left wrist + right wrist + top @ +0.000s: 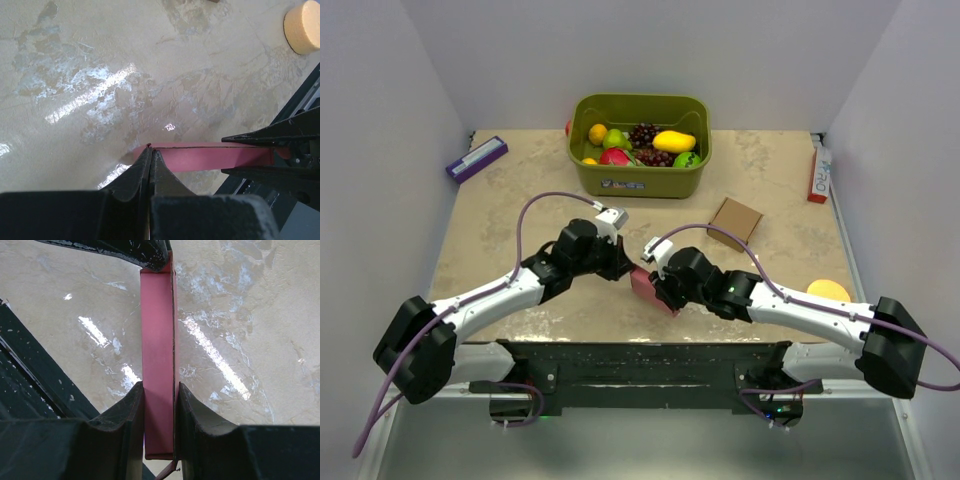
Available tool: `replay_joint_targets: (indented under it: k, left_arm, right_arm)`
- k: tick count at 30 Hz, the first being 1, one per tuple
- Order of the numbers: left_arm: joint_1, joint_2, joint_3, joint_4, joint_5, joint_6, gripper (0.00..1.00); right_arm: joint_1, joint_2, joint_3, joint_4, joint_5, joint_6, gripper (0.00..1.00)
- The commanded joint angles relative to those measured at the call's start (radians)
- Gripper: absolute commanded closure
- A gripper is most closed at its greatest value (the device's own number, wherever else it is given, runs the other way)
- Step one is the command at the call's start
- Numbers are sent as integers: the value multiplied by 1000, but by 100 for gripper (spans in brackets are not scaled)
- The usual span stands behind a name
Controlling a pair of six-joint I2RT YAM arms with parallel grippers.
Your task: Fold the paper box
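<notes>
With the right gripper pinching the slim pink-red paper box across its narrow faces and the left gripper pressed together on its far end edge, low between both arms near the table's front edge, brace right and crease slowly with left

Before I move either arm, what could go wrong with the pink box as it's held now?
1. The left jaws pinch only a thin end edge of the paper box; pulling the arms apart could tear the card or let it slip free.
2. The right jaws clamp across its narrow body; squeezing harder might crush the box flat.
</notes>
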Motion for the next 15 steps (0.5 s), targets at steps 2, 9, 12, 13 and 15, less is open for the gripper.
replay_joint_targets:
  k: [2, 9, 12, 13, 15]
  left_arm:
    - [-26, 5, -9, 42, 48, -36, 100]
    - [-32, -9, -46, 13, -41, 9, 100]
    - [-44, -17, -76, 40, -58, 16, 100]
    - [-58, -17, -82, 55, -63, 18, 100]
    - [-75, -15, -101, 71, -81, 19, 100]
  right_arm:
    - [-5, 13, 13, 72, 48, -8, 94]
    - [-3, 2, 10, 74, 49, -8, 94]
    - [-3, 4, 10, 77, 51, -10, 94]
    - [-3, 7, 10, 75, 51, -10, 94]
    - [-3, 12, 10, 77, 54, -10, 94]
